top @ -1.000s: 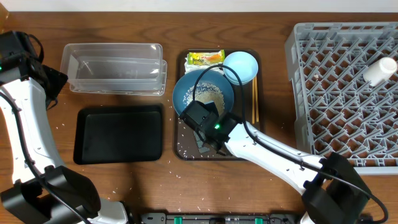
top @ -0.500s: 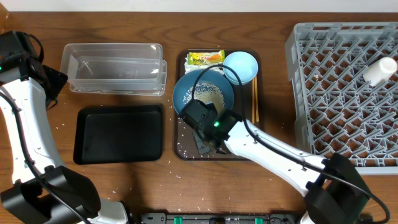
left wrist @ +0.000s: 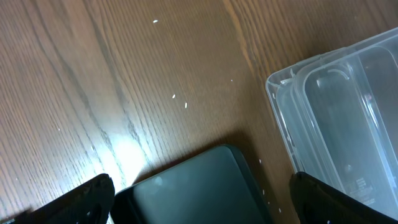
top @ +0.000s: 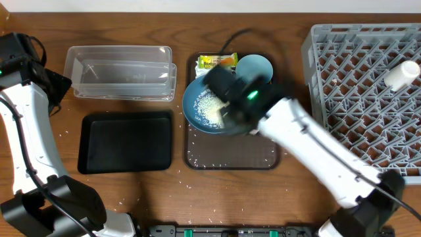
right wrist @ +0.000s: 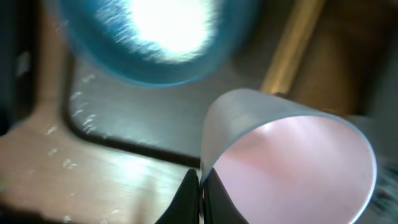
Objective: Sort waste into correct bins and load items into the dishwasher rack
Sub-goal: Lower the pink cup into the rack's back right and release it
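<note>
We've barely begun: right claw (right wrist: 200,182) pinches the cup (right wrist: 292,158).
Beyond it, bowl (right wrist: 118,59), rice (top: 210,108) and wrapper (top: 217,62) wait; left claw (left wrist: 205,194) gapes empty.

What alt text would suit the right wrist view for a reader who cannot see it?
The right gripper pinches the rim of a pink cup over a dark tray. A blurred teal bowl fills the top left.
</note>
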